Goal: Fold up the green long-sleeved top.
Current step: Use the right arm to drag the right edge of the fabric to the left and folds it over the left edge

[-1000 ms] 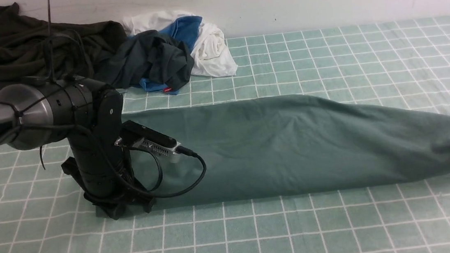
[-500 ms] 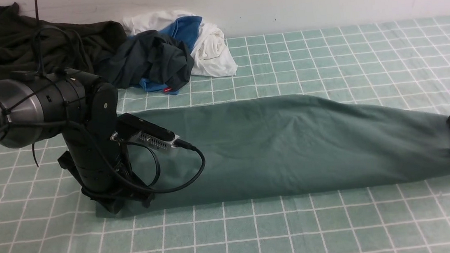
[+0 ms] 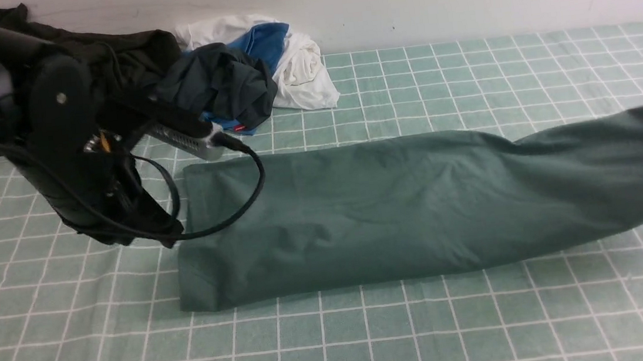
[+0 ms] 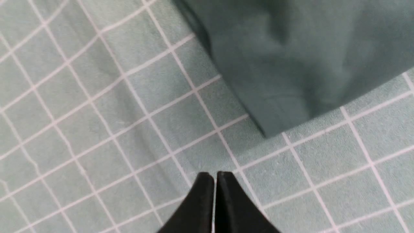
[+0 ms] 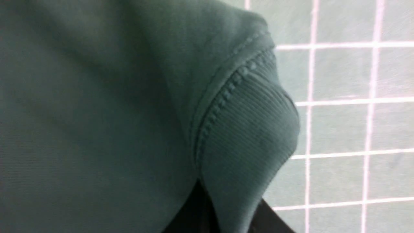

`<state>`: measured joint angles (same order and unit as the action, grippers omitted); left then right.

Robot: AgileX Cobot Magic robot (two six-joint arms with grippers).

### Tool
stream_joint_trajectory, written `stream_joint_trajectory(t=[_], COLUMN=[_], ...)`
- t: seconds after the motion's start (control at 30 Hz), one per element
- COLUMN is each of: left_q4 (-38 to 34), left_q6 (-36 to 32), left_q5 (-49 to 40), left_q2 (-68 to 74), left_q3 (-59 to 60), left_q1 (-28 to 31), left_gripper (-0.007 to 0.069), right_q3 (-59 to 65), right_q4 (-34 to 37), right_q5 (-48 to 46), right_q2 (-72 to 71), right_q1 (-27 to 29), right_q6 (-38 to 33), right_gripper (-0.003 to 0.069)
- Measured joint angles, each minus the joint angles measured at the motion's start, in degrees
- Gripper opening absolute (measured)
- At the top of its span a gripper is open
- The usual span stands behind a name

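Observation:
The green long-sleeved top lies folded into a long band across the checked cloth. Its left end rests flat; its right end hangs raised off the table toward the frame's right edge. My left arm hovers above and to the left of the flat end. The left gripper is shut and empty over bare cloth, a short way from a corner of the top. My right gripper is shut on a ribbed band of the top, with the fabric draped over its fingers. It is outside the front view.
A pile of clothes sits at the back left against the wall: a blackish olive garment, a dark charcoal-navy one and white and blue pieces. The green checked tablecloth covers the table.
My left arm lifted off the top's left end and drew back to the left, leaving that end flat. The right gripper closed on the right end and raised it, moving out of the front view.

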<state>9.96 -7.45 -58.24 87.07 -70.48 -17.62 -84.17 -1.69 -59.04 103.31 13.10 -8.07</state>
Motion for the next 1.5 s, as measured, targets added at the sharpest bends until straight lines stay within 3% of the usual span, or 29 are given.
stream_joint_trajectory(t=[0.1, 0.27, 0.37, 0.5, 0.73, 1.0, 1.1, 1.17, 1.2, 1.23, 1.37, 1.5], left_q4=[0.0, -0.2, -1.2, -1.9, -2.0, -2.0, -2.0, -2.0, -2.0, -2.0, -1.8, -1.8], left_q6=[0.0, 0.0, 0.0, 0.0, 0.0, 0.0, 0.0, 0.0, 0.0, 0.0, 0.0, 0.0], left_q5=[-3.1, -5.3, -7.3, -9.4, -12.5, -14.0, -14.1, -14.1, -14.1, -14.0, -13.9, -11.7], left_q2=[-7.3, -14.7, -20.2, -25.3, -33.6, -39.1, -39.7, -39.7, -39.7, -39.7, -39.7, -39.7], left_q3=[0.1, 0.1, 0.1, 0.1, 0.1, 0.1, 0.1, 0.4, 0.4, 1.1, 5.3, 10.3], left_q1=[0.0, 0.0, 0.0, 0.0, 0.0, 0.0, 0.0, 0.0, 0.0, 0.0, 0.0, 0.0], left_gripper=[-0.0004, -0.0004, -0.0004, -0.0004, -0.0004, -0.0004, -0.0004, -0.0004, -0.0004, -0.0004, -0.0004, -0.0004], right_q3=[-2.8, -9.9, -16.1, -21.4, -28.7, -32.1, -33.1, -33.4, -33.5, -33.7, -34.3, -34.2], right_q4=[4.2, 12.5, 15.3, 15.6, 16.1, 22.7, 27.2, 29.9, 29.9, 30.4, 24.6, 13.2], right_q5=[-1.8, -5.4, -6.0, -4.4, 1.5, 9.0, 10.6, 10.8, 10.8, 10.4, 4.6, -0.2], right_q2=[-5.2, -8.0, -6.4, -1.5, 13.0, 24.7, 26.5, 26.5, 26.5, 26.0, 23.2, 23.2], right_q1=[-2.2, -10.8, -22.4, -33.9, -46.6, -51.2, -51.5, -51.5, -51.5, -51.3, -50.1, -49.5], right_q6=[-1.1, -6.4, -7.4, -5.8, -2.7, -1.6, -3.1, -4.7, -4.9, -5.7, -4.7, 1.4], right_gripper=[0.0043, 0.0043, 0.0043, 0.0043, 0.0043, 0.0078, 0.0161, 0.0270, 0.0270, 0.0345, 0.0461, 0.0469])
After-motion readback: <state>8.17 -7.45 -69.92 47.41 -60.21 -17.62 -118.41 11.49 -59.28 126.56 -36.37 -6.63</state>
